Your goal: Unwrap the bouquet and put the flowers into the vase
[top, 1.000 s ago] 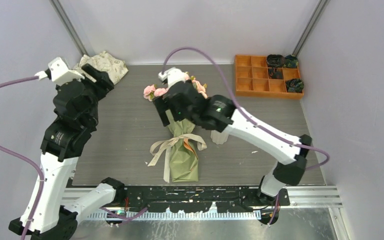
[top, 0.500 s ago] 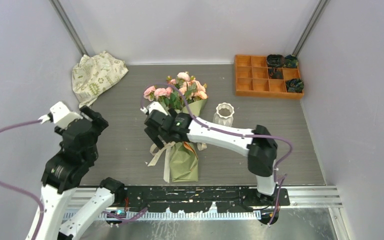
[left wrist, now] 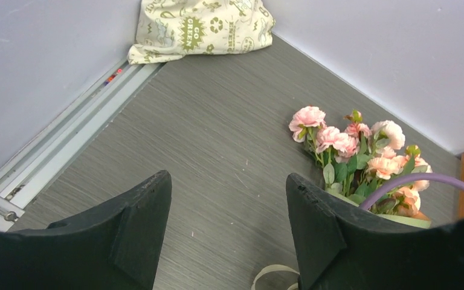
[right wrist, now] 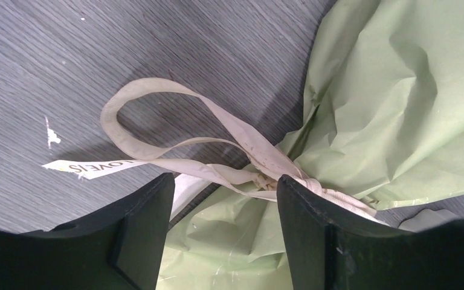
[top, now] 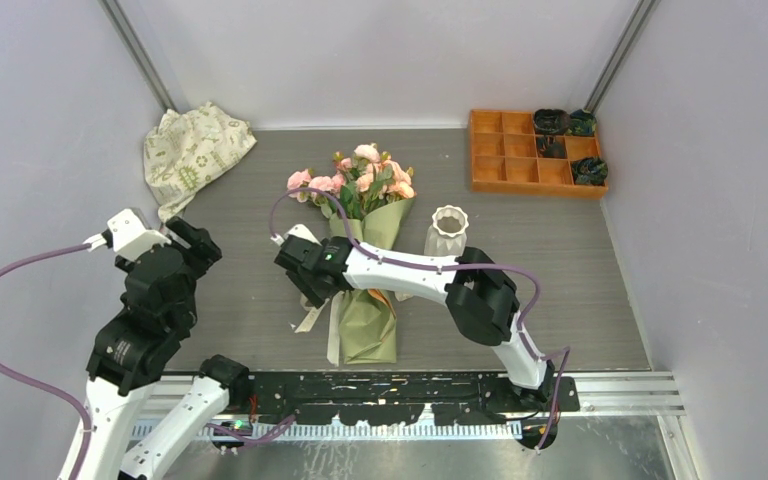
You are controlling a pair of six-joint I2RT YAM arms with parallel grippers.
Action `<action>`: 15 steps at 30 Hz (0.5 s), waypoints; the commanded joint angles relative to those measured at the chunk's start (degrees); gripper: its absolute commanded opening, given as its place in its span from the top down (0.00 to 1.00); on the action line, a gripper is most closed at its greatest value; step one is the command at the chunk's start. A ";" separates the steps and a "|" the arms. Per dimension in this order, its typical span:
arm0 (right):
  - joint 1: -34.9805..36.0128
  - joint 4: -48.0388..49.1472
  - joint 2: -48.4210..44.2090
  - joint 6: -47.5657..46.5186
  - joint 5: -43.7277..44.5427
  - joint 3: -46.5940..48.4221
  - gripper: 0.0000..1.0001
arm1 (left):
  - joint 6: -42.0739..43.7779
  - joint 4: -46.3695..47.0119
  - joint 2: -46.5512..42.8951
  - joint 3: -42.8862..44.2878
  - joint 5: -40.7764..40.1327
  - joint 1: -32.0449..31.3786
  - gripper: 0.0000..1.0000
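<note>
While flowers (top: 360, 185) sit in bouquet wrap (top: 368, 325) beside vase (top: 448, 232) | left gripper (left wrist: 226, 199) released | right gripper (right wrist: 223, 199) spread over ribbon (right wrist: 241, 138)

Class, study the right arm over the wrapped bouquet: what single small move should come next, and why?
Probably lower the right gripper a little and close it on the ribbon knot. Its jaws stand open on either side of the knot, which is not yet undone, and the bouquet lies wrapped on the table, so untying seems to come first.
</note>
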 commanded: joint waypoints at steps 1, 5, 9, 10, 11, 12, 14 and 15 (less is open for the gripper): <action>0.80 0.79 -0.91 1.75 -0.67 2.24 0.33 | 0.39 3.47 1.41 -0.85 1.61 0.01 0.30; 1.85 1.62 -2.52 2.16 -0.36 -0.58 0.31 | 0.17 3.95 1.29 -1.44 2.52 -0.02 0.31; 1.87 1.82 -1.55 2.27 1.22 -1.73 0.30 | 0.01 4.63 0.81 -2.39 3.40 0.02 0.31; 1.94 1.62 -1.16 2.23 1.89 -1.56 0.30 | 0.02 4.66 0.89 -2.44 3.57 0.02 0.31; 1.87 1.58 -0.80 2.23 2.57 -1.51 0.30 | 0.05 4.61 0.86 -2.32 3.59 0.02 0.31; 1.88 1.58 -0.68 2.26 2.76 -1.44 0.31 | 0.10 4.58 0.93 -2.31 3.70 0.02 0.31; 1.89 1.58 -0.61 2.23 3.01 -1.58 0.31 | 0.17 4.39 0.93 -2.39 3.68 0.02 0.31; 1.89 1.64 -0.76 2.27 3.16 -1.70 0.32 | 0.19 4.39 0.94 -2.49 3.74 -0.04 0.31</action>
